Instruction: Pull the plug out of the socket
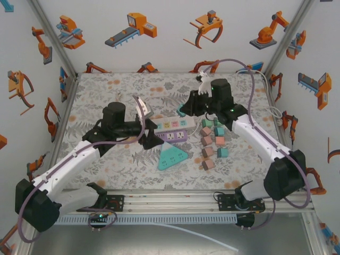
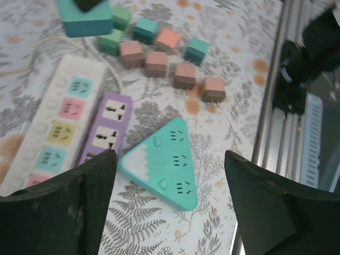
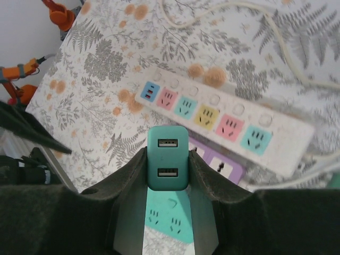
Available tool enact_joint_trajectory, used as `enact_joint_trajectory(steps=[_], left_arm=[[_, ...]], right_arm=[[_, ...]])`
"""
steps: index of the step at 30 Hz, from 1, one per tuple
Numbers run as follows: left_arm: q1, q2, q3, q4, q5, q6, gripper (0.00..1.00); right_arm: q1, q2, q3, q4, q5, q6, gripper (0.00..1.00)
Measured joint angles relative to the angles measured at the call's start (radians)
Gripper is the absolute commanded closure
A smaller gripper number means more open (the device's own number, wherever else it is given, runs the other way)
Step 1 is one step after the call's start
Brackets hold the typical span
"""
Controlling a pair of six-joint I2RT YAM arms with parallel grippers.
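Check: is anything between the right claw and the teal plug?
Nothing visible is in the way. The right claw is shut directly on the teal plug, with a finger pressed against each of its sides. The white power strip lies on the table beyond it.

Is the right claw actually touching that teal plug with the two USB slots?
Touching. The right wrist view shows the right gripper clamped on the teal plug, its fingers pressed against both sides with no gap.
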State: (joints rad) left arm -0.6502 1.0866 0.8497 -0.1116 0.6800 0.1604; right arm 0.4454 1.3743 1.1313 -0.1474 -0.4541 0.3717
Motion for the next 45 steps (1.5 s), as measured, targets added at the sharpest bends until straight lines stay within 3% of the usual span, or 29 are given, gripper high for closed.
enact_joint_trajectory(steps=[9,19,29,38,45], left_arm=[[-0.209,0.022,-0.006,-0.025,0.034,0.128,0.00],[-0.322,0.064,-0.010,0.032,-0.031,0.135,0.02],[-0.333,0.073,-0.026,0.056,-0.087,0.124,0.03],[-0.333,0.102,-0.026,0.063,-0.107,0.117,0.03],[-0.333,0.116,-0.025,0.063,-0.112,0.117,0.03]], right_arm=[[-0.121,-0.384,-0.257,-0.151,0.086,0.197,0.86],[-0.287,-0.749,-0.507,-0.404,0.138,0.288,0.84],[-0.391,-0.813,-0.726,-0.441,0.156,0.352,0.84],[-0.432,-0.885,-0.880,-0.364,0.182,0.416,0.81],[-0.438,-0.935,-0.930,-0.309,0.184,0.459,0.66]])
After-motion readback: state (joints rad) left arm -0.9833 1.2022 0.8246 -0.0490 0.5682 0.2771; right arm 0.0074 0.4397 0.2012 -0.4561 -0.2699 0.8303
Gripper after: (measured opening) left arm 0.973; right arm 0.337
